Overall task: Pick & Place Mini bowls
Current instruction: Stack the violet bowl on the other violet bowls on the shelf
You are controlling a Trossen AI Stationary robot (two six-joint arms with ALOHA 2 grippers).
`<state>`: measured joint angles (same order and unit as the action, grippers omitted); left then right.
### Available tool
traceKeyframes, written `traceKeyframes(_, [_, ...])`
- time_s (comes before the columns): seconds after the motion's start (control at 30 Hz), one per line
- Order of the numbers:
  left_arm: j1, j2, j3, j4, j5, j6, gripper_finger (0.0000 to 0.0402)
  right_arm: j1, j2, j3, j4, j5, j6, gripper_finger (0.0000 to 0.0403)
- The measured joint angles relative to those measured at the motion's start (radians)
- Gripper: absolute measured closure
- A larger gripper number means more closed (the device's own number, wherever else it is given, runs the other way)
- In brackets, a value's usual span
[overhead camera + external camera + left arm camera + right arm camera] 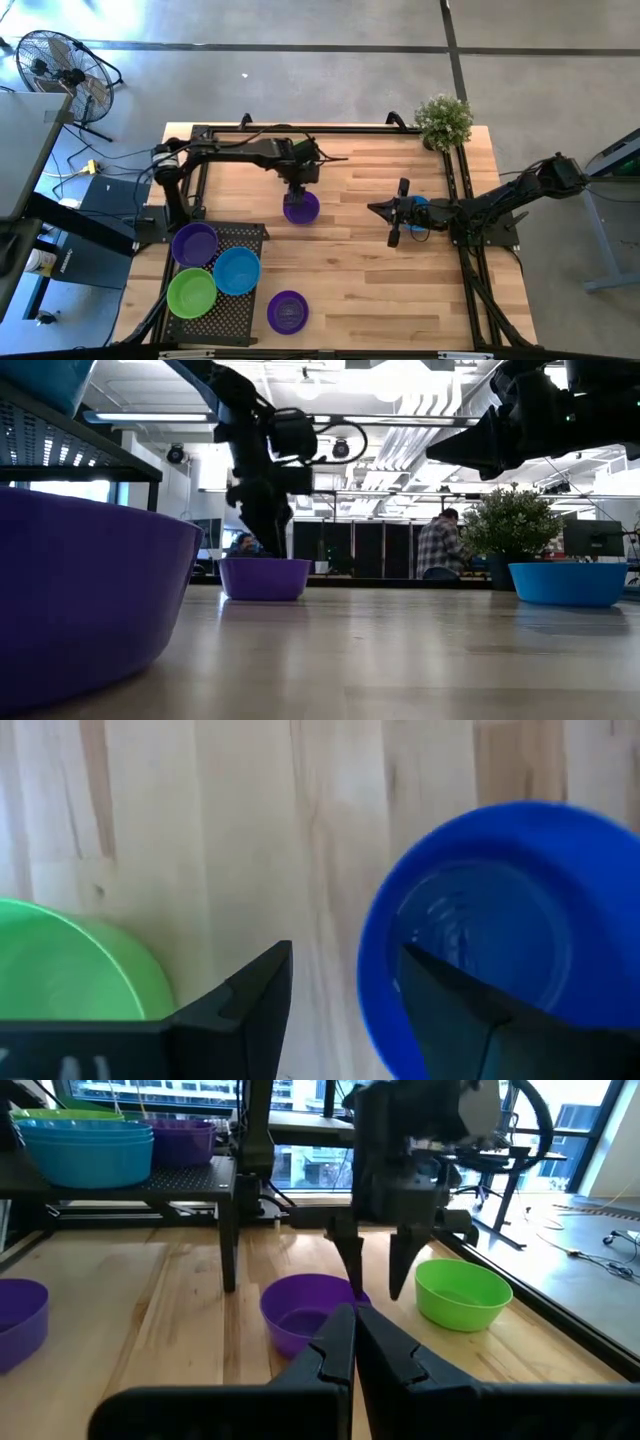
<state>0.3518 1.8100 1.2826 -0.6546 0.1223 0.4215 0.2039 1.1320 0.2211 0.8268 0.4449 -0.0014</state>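
Open left gripper (300, 192) hovers over a purple mini bowl (301, 208) on the tabletop (370, 280); light, stiff, probably slippery plastic, best pinched at the rim. Right gripper (397, 212) closed.

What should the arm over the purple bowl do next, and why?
Probably close its fingers. The left gripper hangs open right at the rim of the purple bowl, and nothing is held yet, so pinching the rim looks like the natural next step if it means to pick the bowl up. The right gripper waits shut, farther along the table.
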Motion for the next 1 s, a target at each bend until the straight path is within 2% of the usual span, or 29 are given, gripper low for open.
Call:
traceKeyframes(0.2, [0.002, 0.036, 0.000, 0.002, 0.007, 0.026, 0.0223, 0.000, 0.000, 0.000, 0.000, -0.009, 0.000, 0.0402])
traceKeyframes(0.33, [0.002, 0.069, 0.000, -0.003, 0.009, 0.027, 0.0241, 0.000, 0.000, 0.000, 0.000, -0.009, 0.000, 0.0401])
traceKeyframes(0.5, [0.002, 0.091, -0.001, -0.007, 0.050, 0.058, 0.0297, 0.000, 0.000, 0.000, 0.001, -0.010, 0.000, 0.0402])
traceKeyframes(0.7, [0.000, 0.087, 0.001, -0.019, 0.073, 0.100, 0.0391, 0.000, 0.000, 0.000, 0.000, -0.010, 0.000, 0.0402])
traceKeyframes(0.8, [0.001, 0.064, 0.026, -0.099, 0.082, 0.107, 0.0389, 0.000, 0.000, 0.000, 0.000, -0.010, 0.000, 0.0402])
traceKeyframes(1.0, [-0.001, 0.025, 0.154, -0.271, 0.093, 0.124, 0.0397, 0.000, 0.000, 0.000, -0.002, -0.010, 0.000, 0.0402])
